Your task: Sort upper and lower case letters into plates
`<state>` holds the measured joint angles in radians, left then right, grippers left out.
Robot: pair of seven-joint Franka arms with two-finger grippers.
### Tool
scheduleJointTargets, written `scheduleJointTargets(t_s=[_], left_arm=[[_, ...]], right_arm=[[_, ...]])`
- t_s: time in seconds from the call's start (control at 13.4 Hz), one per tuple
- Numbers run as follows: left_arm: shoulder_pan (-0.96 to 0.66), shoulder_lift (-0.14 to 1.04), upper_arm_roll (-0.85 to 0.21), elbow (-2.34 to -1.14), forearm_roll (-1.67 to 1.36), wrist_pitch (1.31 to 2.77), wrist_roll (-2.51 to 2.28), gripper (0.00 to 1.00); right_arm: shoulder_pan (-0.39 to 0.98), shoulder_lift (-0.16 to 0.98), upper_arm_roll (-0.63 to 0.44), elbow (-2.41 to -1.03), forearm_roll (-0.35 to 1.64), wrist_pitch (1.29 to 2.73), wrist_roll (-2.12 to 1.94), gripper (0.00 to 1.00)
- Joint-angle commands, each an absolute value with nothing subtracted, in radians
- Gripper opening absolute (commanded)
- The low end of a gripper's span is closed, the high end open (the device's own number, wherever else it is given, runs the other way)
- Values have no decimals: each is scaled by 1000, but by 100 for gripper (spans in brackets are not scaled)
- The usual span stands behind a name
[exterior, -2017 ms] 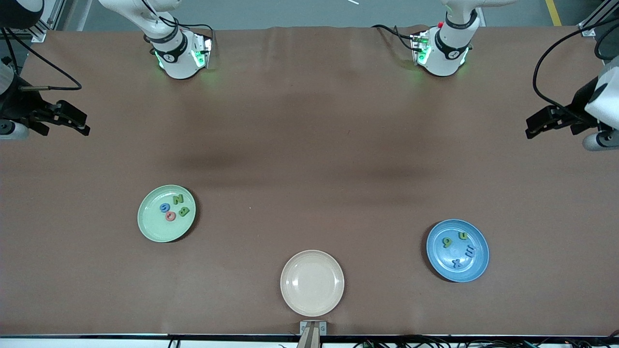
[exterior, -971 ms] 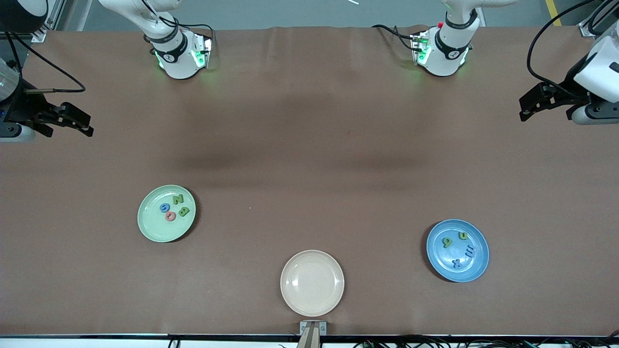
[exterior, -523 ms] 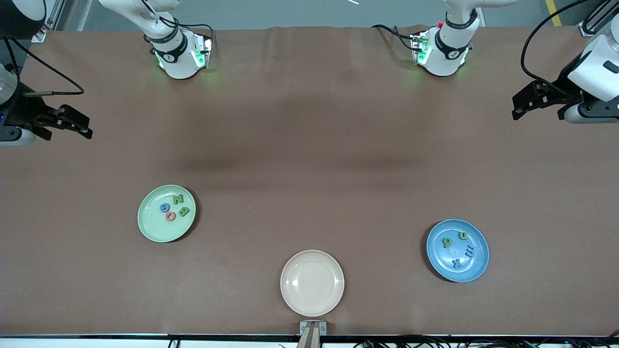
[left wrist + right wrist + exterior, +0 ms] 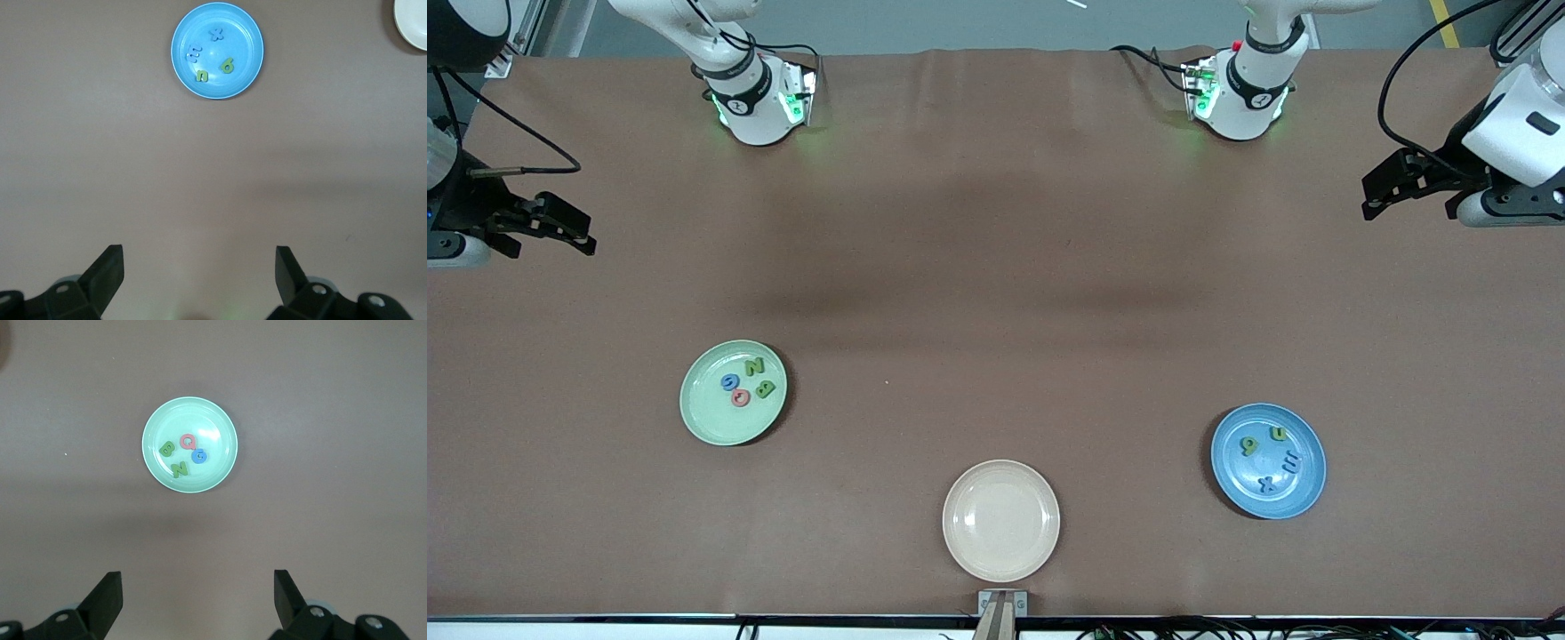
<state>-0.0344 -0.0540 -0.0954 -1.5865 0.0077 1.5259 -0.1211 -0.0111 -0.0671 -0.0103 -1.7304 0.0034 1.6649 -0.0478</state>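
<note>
The pale mint green plate (image 4: 710, 418) lies toward the right arm's end and holds a green N (image 4: 754, 365), a green B (image 4: 765, 388), a pink Q (image 4: 740, 397) and a blue G (image 4: 731, 381). It also shows in the right wrist view (image 4: 217, 427). The medium blue plate (image 4: 1232, 476) lies toward the left arm's end and holds small green and blue lower case letters; it also shows in the left wrist view (image 4: 245, 40). My left gripper (image 4: 1374, 197) (image 4: 199, 257) and right gripper (image 4: 585, 233) (image 4: 197, 581) are open and empty, high over the table's two ends.
An empty cream-beige plate (image 4: 1001, 484) lies between the two plates, nearest the front camera; its edge shows in the left wrist view (image 4: 412, 27). The two arm bases (image 4: 756, 98) stand along the table's edge farthest from that camera. A small bracket (image 4: 1001, 606) sits at the nearest edge.
My left gripper has drawn up and away from the blue plate toward the bases' side. My right gripper has shifted only slightly. The plates and letters have not moved.
</note>
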Motion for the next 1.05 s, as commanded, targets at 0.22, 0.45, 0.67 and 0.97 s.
scheduleJointTargets(t_s=[0.22, 0.45, 0.67, 0.97], left_arm=[[-37, -68, -95, -1588, 2, 1519, -133, 100], [-23, -66, -123, -1588, 9, 1519, -135, 100], [-23, -66, -124, -1588, 9, 1519, -135, 100], [-23, -66, -124, -1588, 9, 1517, -135, 100]], right_arm=[[-32, -63, 3, -1723, 23, 1641, -54, 100], [-32, -63, 3, -1723, 23, 1641, -54, 100], [-34, -64, 0, -1723, 57, 1640, -54, 100], [-31, -64, 0, -1723, 49, 1643, -61, 100]])
